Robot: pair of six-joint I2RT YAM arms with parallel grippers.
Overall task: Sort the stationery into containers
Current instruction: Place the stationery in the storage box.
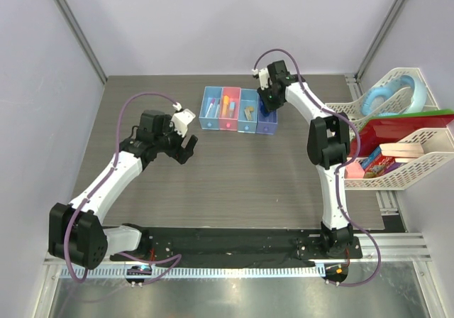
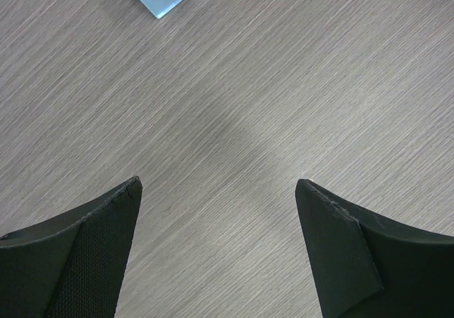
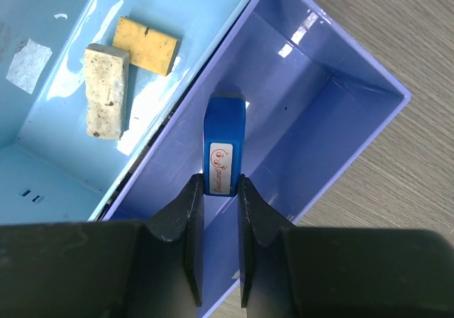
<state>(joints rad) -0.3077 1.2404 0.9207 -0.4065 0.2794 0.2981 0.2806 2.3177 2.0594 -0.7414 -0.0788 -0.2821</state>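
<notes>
The right jaws pinch the small blue block (image 3: 224, 144) by its flat sides, label facing the wrist camera, and hold it upright inside the purple box (image 3: 340, 119), the end compartment at 3 o'clock in the row of four containers (image 1: 237, 110). At 10 o'clock from the block, in the neighbouring light blue box (image 3: 64, 155), lie a yellow piece and a speckled off-white one, side by side and close together. The step in hand looks like the drop-off: the next move calls for spreading the jaws to release the block, then lifting straight up so the fingers clear the thin box walls. The left jaws stand spread wide and hold nothing, over bare worktop (image 2: 284, 84) at 8 o'clock from the row. The block's lower end is hidden behind the jaws, so whether it touches the box floor cannot be told. From overhead the right arm (image 1: 323, 140) covers part of the purple box, and the pens in the pink box (image 1: 228, 108) and the far light blue one are too small to tell apart. White baskets (image 1: 418, 165) at 3 o'clock are cut by the frame edge.
</notes>
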